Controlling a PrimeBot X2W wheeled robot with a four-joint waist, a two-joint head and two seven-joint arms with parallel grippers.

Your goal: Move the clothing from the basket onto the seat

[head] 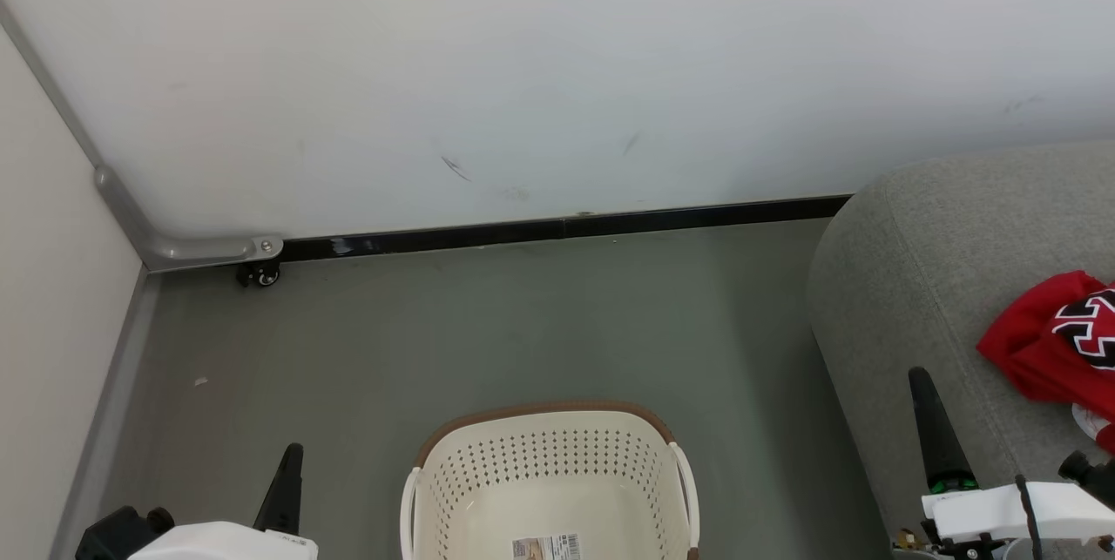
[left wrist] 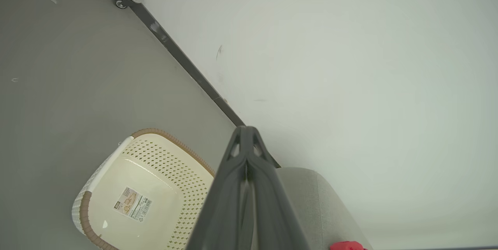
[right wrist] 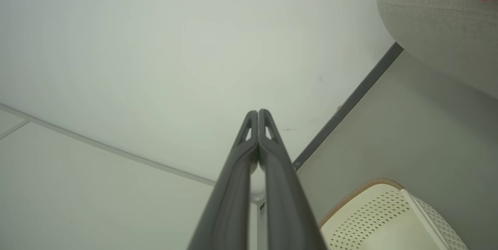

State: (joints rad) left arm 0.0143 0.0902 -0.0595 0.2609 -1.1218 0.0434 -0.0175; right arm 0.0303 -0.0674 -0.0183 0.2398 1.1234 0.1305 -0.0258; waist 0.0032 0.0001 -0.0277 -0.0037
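Both your pincers are pressed fully together and grip nothing. Your left pincer stands over the floor, left of the basket. Your right pincer shows against the seat. The red clothing lies on that seat, well apart from the basket, whose bottom shows a label.

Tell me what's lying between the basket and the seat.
Nothing: between the basket and the seat there is just bare grey floor, as the head view shows. The right wrist view shows the same gap.
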